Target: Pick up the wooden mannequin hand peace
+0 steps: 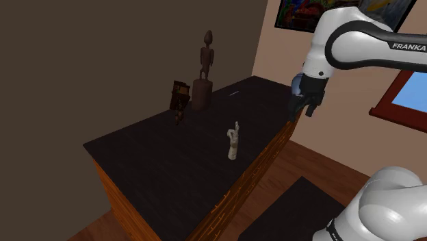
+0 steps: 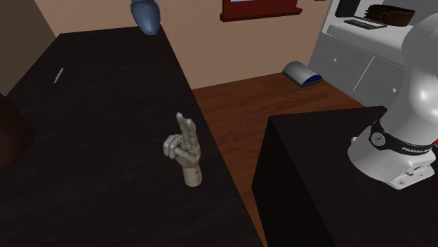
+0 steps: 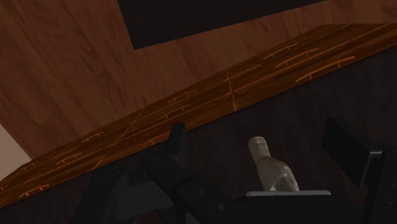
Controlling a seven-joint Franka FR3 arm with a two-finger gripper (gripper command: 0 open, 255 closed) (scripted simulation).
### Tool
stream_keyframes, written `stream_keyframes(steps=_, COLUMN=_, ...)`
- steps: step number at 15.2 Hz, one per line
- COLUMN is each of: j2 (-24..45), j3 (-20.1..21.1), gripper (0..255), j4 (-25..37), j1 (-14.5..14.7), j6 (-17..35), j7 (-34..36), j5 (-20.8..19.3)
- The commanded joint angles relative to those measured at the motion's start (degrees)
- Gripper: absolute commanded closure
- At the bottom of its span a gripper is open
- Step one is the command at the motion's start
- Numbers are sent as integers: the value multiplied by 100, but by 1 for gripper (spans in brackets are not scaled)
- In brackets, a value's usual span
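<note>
Now claw (image 1: pixel 302 108) hangs up in air near edge of dark counter (image 1: pixel 157 164). Black fingers (image 3: pixel 173 141) spread apart, holding nothing. Pale mannequin hand (image 1: pixel 234 142) stands upright on counter, below claw and well apart from it, making peace sign. Wrist view has it between claw's fingers, not touched. Farther from claw: tall dark statue (image 1: pixel 203 72), small dark figure (image 1: pixel 180 96) just beside it.
</note>
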Motion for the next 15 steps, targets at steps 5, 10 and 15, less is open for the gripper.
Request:
stream_keyframes(steps=5, j2=898, j3=45, gripper=0, j4=228, j1=80, j6=534, j7=-24, j5=-21)
stream_keyframes(steps=10, j2=2059, j3=107, gripper=0, j4=680, j1=163, j6=1073, j7=-51, j5=-60)
stream_keyframes(steps=15, j2=3236, j3=175, gripper=0, j4=1308, j1=231, j6=1450, j7=-71, j5=-116)
